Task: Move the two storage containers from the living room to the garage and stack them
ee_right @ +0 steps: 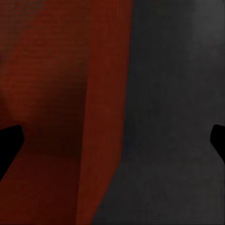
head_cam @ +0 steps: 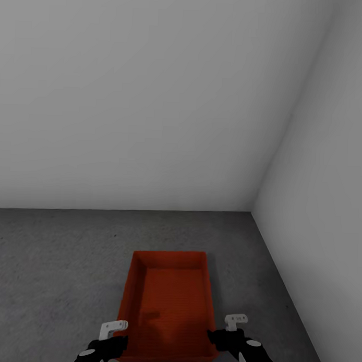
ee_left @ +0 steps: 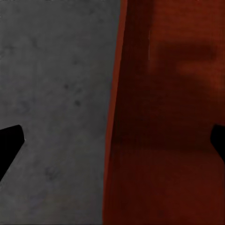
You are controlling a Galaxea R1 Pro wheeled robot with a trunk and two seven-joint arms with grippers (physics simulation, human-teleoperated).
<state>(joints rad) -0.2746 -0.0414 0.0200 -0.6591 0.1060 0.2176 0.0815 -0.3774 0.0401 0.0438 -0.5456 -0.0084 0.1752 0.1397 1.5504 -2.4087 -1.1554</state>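
Orange-red storage container (head_cam: pixel 169 306) sits on the grey concrete floor (head_cam: pixel 53 260) near the wall corner (head_cam: pixel 252 209), long axis running toward the back wall. Left gripper (ee_left: pixel 112 140) and right gripper (ee_right: pixel 112 140) each straddle a side wall, jaws wide apart, gripping nothing. Wrist views show floor beside each rim.

— Where do we hold our arms?
— Low and forward, one at each side, wrists turned inward toward each other.
— State of our left gripper (head_cam: pixel 118 341)?
— Fingers (ee_left: pixel 10 140) spread wide apart, nothing clamped between them.
— And our right gripper (head_cam: pixel 217 336)?
— The same: fingers (ee_right: pixel 10 140) spread wide, jaws parted, gripping nothing.
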